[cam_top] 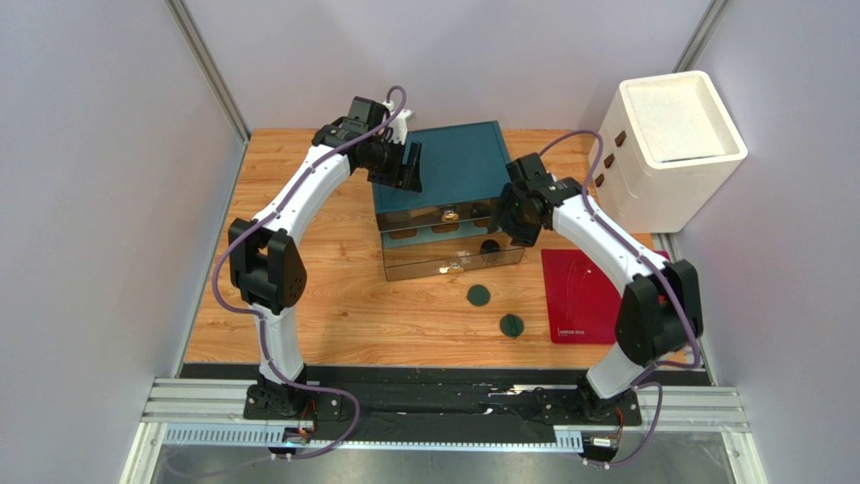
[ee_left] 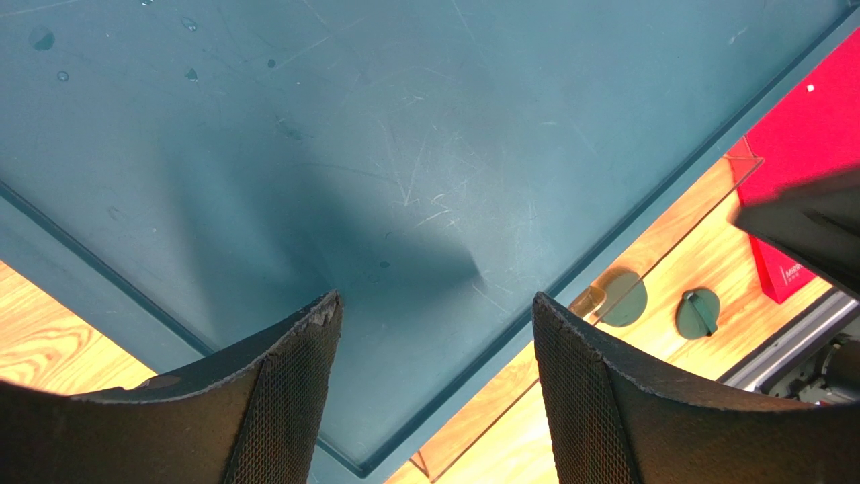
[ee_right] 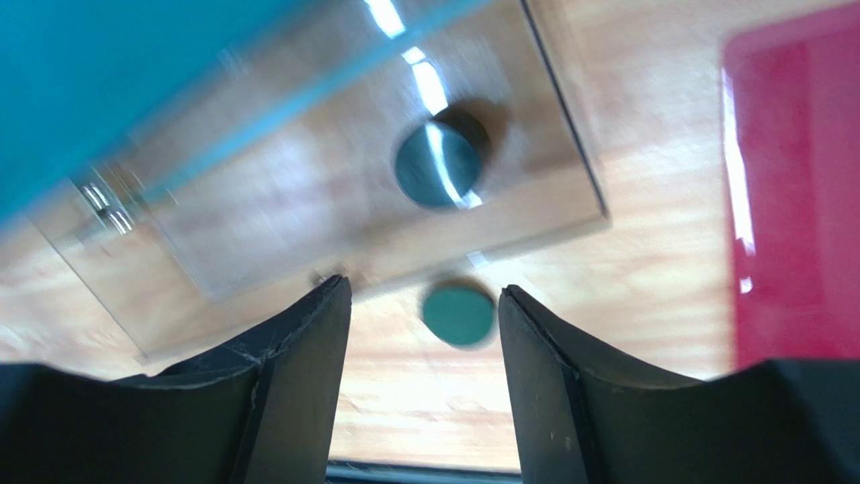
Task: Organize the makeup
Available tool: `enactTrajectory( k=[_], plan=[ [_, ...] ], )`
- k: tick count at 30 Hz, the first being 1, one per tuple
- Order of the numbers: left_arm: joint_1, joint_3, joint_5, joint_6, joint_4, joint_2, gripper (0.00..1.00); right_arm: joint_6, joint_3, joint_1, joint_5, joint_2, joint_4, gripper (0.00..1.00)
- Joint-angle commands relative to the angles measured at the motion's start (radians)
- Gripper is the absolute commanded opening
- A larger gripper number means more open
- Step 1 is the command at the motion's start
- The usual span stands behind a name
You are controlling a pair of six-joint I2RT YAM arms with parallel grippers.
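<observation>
Two small round dark green discs lie on the wooden table in front of the teal box (cam_top: 444, 161), one (cam_top: 478, 295) nearer the box and one (cam_top: 512, 326) nearer me. A third disc (cam_top: 490, 245) lies in the pulled-out lower clear drawer (cam_top: 444, 264). My right gripper (cam_top: 505, 217) hovers open and empty over that drawer's right end; its wrist view shows the drawer disc (ee_right: 436, 164) and a table disc (ee_right: 458, 313) beyond the gripper (ee_right: 424, 287). My left gripper (cam_top: 409, 166) is open and empty above the box lid (ee_left: 404, 151). The bottle, tubes and jar are out of view.
The box's lower clear drawer stands pulled out toward me; dark shapes show through the upper one (cam_top: 434, 227). A red flat mat (cam_top: 590, 297) lies right of the box. A white drawer cabinet (cam_top: 671, 141) stands at the back right. Grey walls enclose the table.
</observation>
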Motion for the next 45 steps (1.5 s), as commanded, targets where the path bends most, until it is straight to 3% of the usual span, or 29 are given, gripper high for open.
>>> enactTrajectory(
  k=[1,7,15,21,25,26,29,38,45],
  plan=[
    [0.01,-0.038,-0.026,0.013,-0.102,0.061,0.76,-0.138,-0.101,0.009,-0.021,-0.147,-0.103,0.59],
    [0.01,-0.045,-0.021,0.013,-0.099,0.067,0.76,-0.164,-0.279,0.054,-0.025,-0.235,-0.161,0.57],
    [0.01,-0.07,-0.023,0.022,-0.097,0.064,0.76,-0.092,-0.426,0.195,-0.016,-0.106,-0.108,0.57],
    [0.01,-0.079,-0.023,0.022,-0.097,0.058,0.76,-0.057,-0.443,0.196,0.054,0.0,-0.017,0.55],
    [0.01,-0.081,-0.018,0.019,-0.095,0.058,0.76,-0.055,-0.428,0.2,0.068,0.046,0.007,0.42],
    [0.01,-0.081,-0.019,0.019,-0.095,0.056,0.76,-0.055,-0.424,0.2,0.073,0.047,0.007,0.24],
    [0.01,-0.084,-0.023,0.019,-0.092,0.053,0.76,-0.057,-0.427,0.2,0.087,0.017,-0.003,0.02],
    [0.01,-0.079,-0.026,0.018,-0.092,0.056,0.76,-0.069,-0.365,0.204,0.12,-0.153,-0.08,0.0],
    [0.01,-0.087,-0.027,0.016,-0.092,0.055,0.76,-0.115,-0.121,0.204,0.169,-0.145,-0.068,0.0]
  ],
)
